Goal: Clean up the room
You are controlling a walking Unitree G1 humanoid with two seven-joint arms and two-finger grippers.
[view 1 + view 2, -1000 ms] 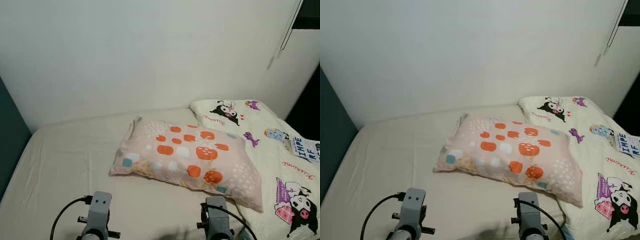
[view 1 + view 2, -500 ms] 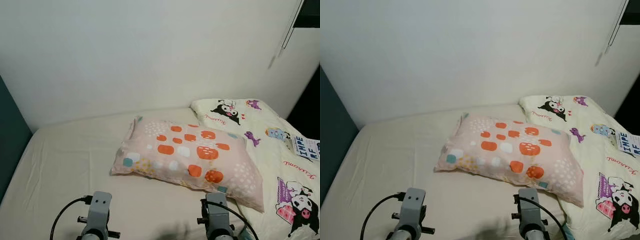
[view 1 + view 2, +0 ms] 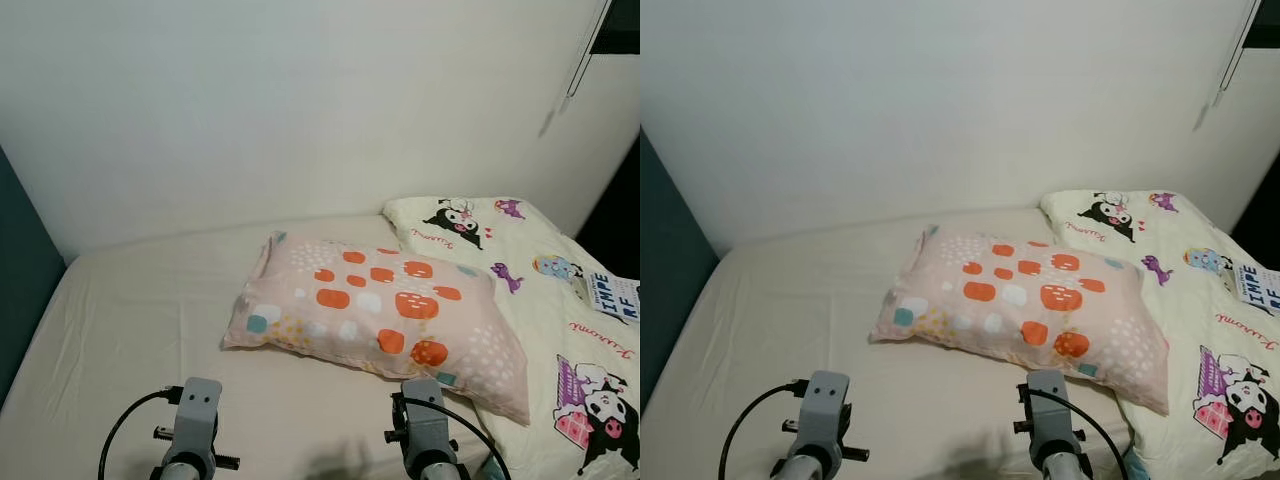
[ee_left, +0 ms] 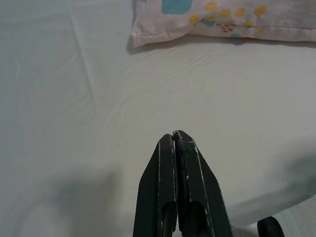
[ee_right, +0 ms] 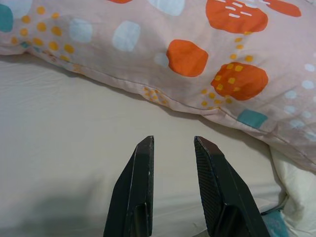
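While both arms wait low at the bed's (image 3: 120, 320) near edge, the pillow (image 3: 375, 315) lies just ahead.
Its long axis runs left-right, skewed toward the quilt (image 3: 560, 330); the right gripper (image 5: 173, 148), jaws narrowly parted, is nearer, facing the near seam. The left gripper (image 4: 174, 140), jaws pressed together, points at bare sheet.

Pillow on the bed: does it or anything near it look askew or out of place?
Yes. The pink pillow lies slanted mid-mattress, not squared to the wall, one end overlapping the cartoon-print quilt. A printed card lies loose on the quilt.
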